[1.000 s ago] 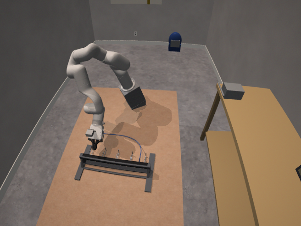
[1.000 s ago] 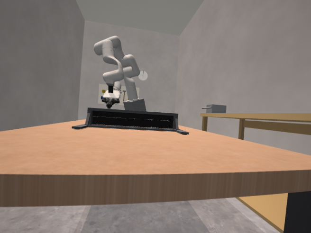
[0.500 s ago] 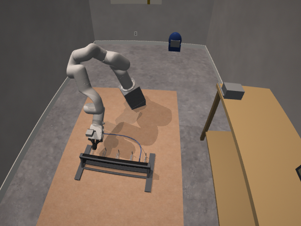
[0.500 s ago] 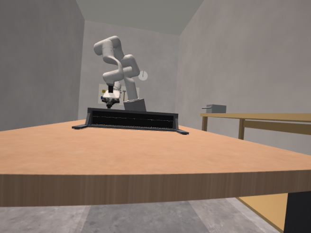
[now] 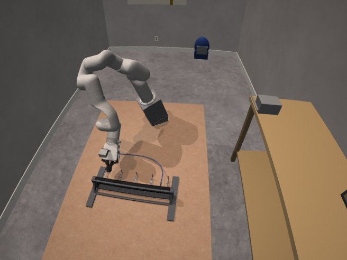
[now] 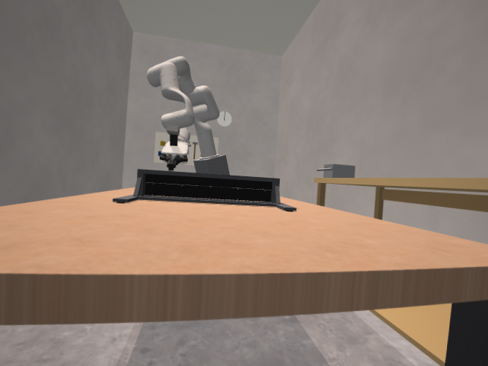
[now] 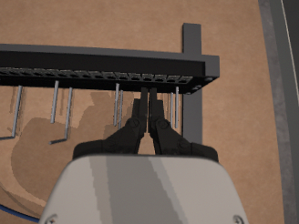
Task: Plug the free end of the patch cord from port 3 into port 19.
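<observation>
The dark rack (image 5: 131, 186) (image 6: 208, 175) (image 7: 91, 59) stands on the brown table (image 5: 126, 232) (image 6: 236, 236). My gripper (image 5: 109, 167) (image 6: 171, 167) (image 7: 148, 96) is shut, with no thing visible between the fingers. It points down at the rack's left part in the top and exterior views. In the wrist view its tips are just short of the port row a few ports from the rack's right end. The blue patch cord (image 5: 145, 158) (image 7: 14, 211) arcs from the rack's right part in the top view back to my hand. Its free end is hidden behind the hand.
Thin metal rods (image 7: 55, 102) stick out from the rack beside my fingers. The robot's dark base (image 5: 155, 111) stands at the back of the table. A wooden bench (image 5: 294, 156) (image 6: 393, 182) with a grey box (image 5: 268, 104) stands to the right.
</observation>
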You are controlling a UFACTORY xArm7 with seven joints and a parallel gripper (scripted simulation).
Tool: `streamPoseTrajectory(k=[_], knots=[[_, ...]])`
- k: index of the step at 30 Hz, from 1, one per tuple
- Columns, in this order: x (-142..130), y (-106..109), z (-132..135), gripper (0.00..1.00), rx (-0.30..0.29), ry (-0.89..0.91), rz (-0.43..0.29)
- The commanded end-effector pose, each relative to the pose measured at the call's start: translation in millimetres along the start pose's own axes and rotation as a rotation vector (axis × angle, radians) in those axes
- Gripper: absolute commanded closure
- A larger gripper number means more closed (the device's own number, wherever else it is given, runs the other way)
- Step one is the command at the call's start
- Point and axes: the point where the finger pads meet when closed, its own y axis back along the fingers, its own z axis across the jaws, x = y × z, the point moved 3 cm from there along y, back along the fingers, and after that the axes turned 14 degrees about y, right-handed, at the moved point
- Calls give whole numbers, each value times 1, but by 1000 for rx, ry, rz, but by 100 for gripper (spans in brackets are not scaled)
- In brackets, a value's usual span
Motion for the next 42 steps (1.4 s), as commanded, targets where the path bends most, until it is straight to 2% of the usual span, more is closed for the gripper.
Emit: streamPoseTrajectory(k=[1,6,9,21,23,27,31,42], knots=[[2,0,0,100,-1,1,3],[2,5,0,100,-1,1,3],[2,16,0,100,-1,1,3],[2,108,0,100,-1,1,3],[2,108,0,100,-1,1,3],[1,130,0,100,-1,1,3],[1,139,0,100,-1,1,3],[-3,140,4,100,-21,-14,-17]])
